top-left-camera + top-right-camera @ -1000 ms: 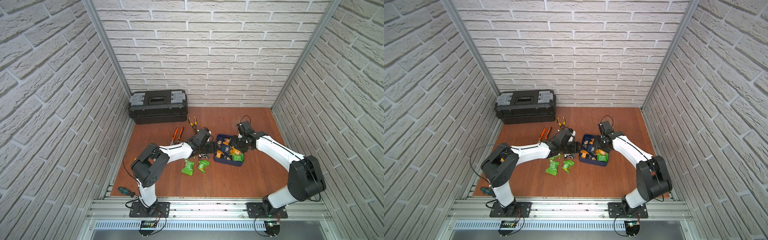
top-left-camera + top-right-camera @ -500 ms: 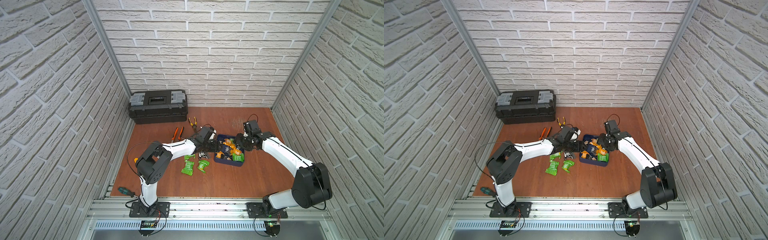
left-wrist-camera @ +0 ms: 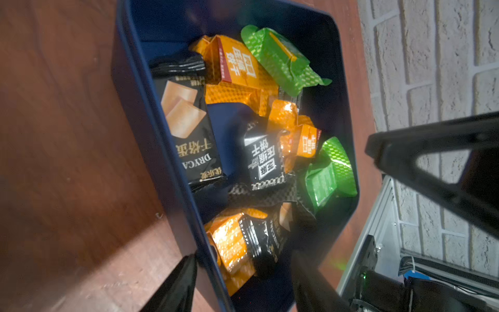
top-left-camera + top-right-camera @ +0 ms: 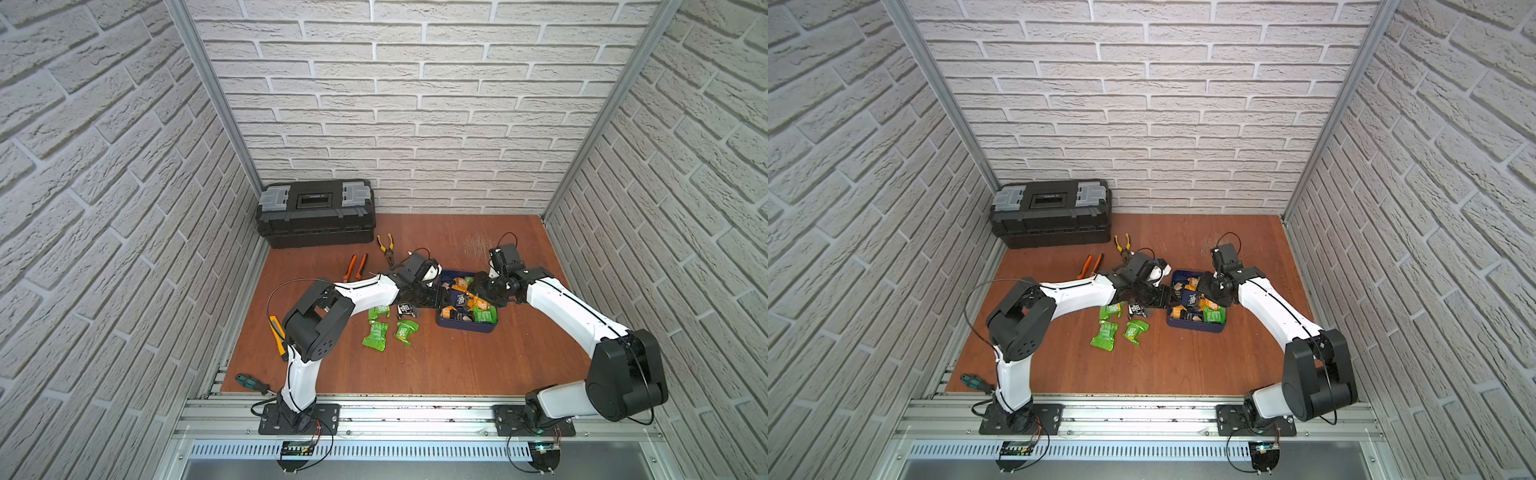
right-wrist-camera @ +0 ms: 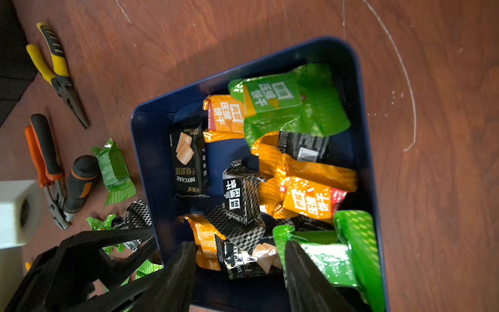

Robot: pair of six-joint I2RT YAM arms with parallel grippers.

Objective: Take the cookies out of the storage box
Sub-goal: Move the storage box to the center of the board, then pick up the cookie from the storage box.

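Note:
The storage box, a shallow navy tray, sits mid-table and holds several cookies in green, orange and black packets. More cookies lie on the table to its left, among them a green packet and a black one. My left gripper is open and straddles the box's left wall, one finger outside and the other inside. My right gripper is open above the box, clear of the packets, holding nothing.
A black toolbox stands at the back left. Orange-handled pliers and yellow-handled pliers lie behind the left arm. A screwdriver rests at the front left edge. Brick walls close in three sides.
My left gripper has moved right, up to the box's wall. My right arm has shifted a little to the right, its gripper staying over the box. Both stayed open.

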